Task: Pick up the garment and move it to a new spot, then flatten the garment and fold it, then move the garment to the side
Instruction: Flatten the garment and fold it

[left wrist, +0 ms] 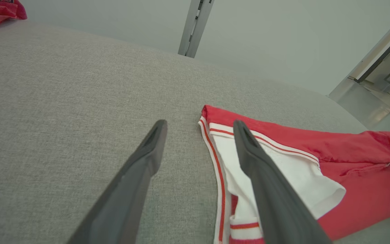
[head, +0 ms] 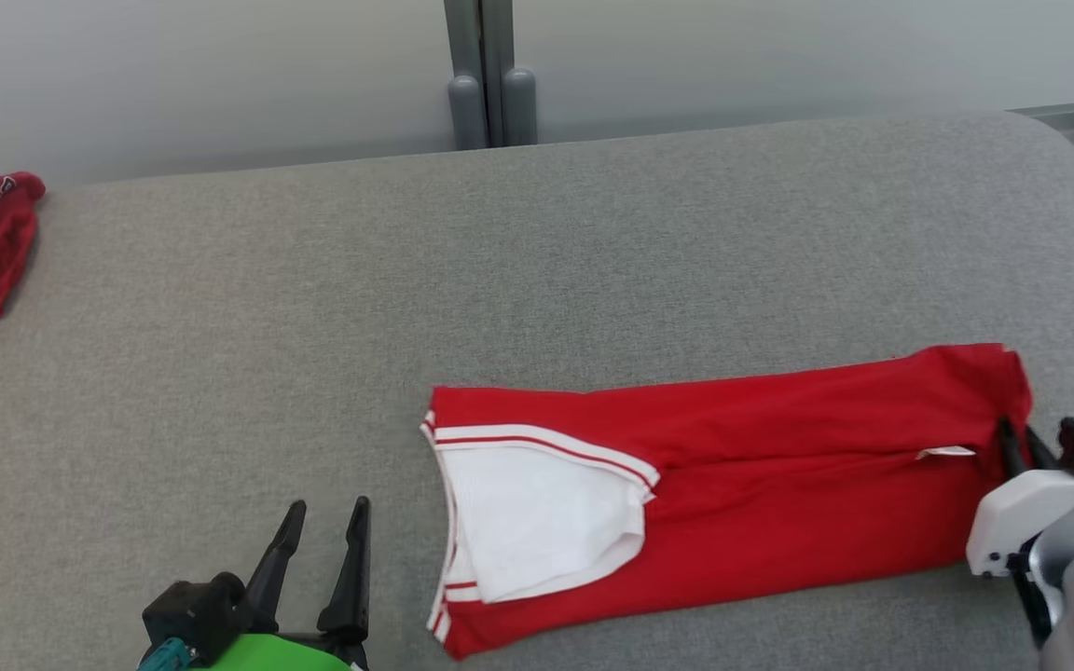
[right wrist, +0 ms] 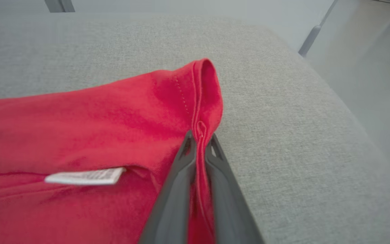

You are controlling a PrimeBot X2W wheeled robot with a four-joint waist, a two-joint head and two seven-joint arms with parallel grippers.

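In the head view the red garment [head: 761,466] lies as a long strip on the grey padded surface [head: 537,261], running from 6 toward 4 o'clock. The left gripper [head: 329,508] waits at 7 o'clock, spread wide and empty, probably ready for the collar end. The right gripper [head: 1012,438] meets the hem at 4 o'clock. The left wrist view adds that its fingers [left wrist: 154,135] are open short of the white-trimmed collar edge, with nothing between them. The right wrist view makes plain what the head view leaves vague: the fingers [right wrist: 181,162] are nearly closed, pinching a raised hem ridge, with a white label [right wrist: 85,176] at 8 o'clock. This grip is likely for lifting that end over.
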